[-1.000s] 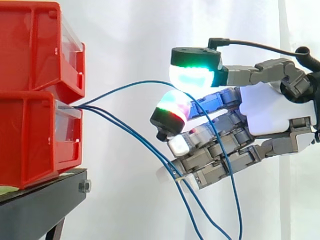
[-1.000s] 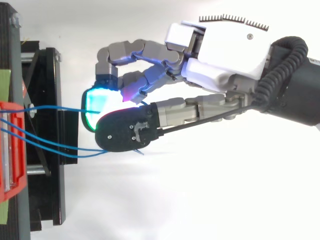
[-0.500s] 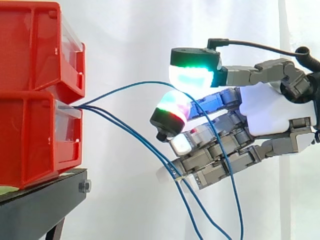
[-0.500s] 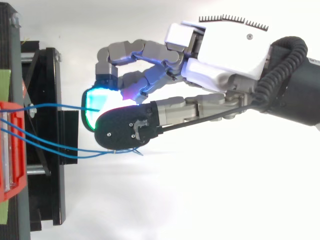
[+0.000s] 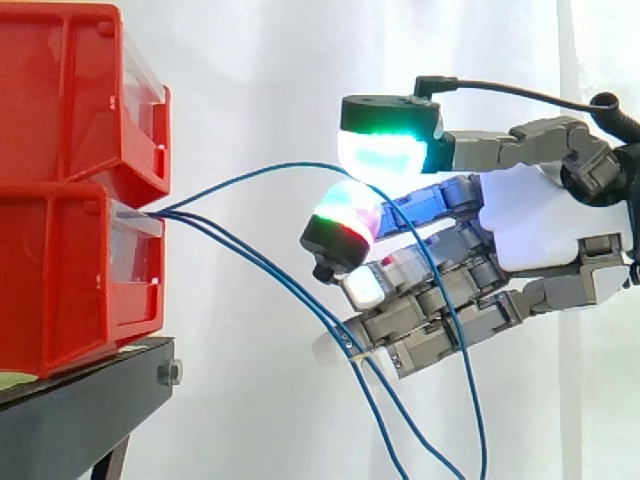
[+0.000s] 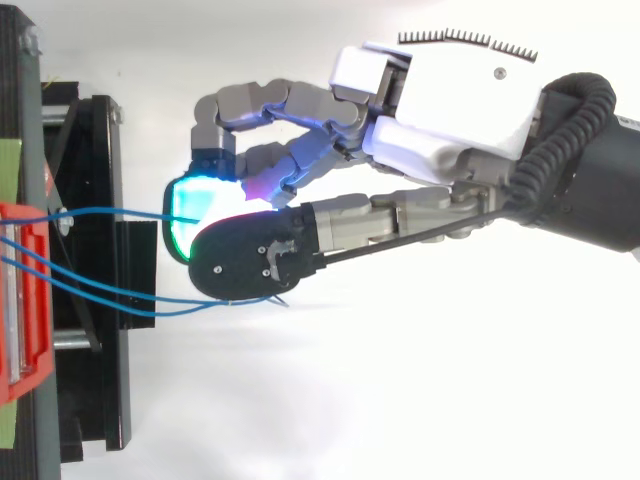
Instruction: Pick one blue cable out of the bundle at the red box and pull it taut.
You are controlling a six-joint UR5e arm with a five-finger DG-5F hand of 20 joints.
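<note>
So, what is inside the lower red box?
Blue cables go in through the clear front of the lower red box. Their ends inside cannot be seen: the red wall covers them. Outside, the hand pinches one blue cable.

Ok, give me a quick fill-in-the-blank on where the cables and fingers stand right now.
1. The blue cables come out of the ___ red bin.
2. The number of cables leaving it is ___.
3. The top cable runs in between the fingers of the hand in an arc, so it is not yet ___.
4. That bin sits on a ___ stand.

Missing words: lower; three; taut; black.
</note>
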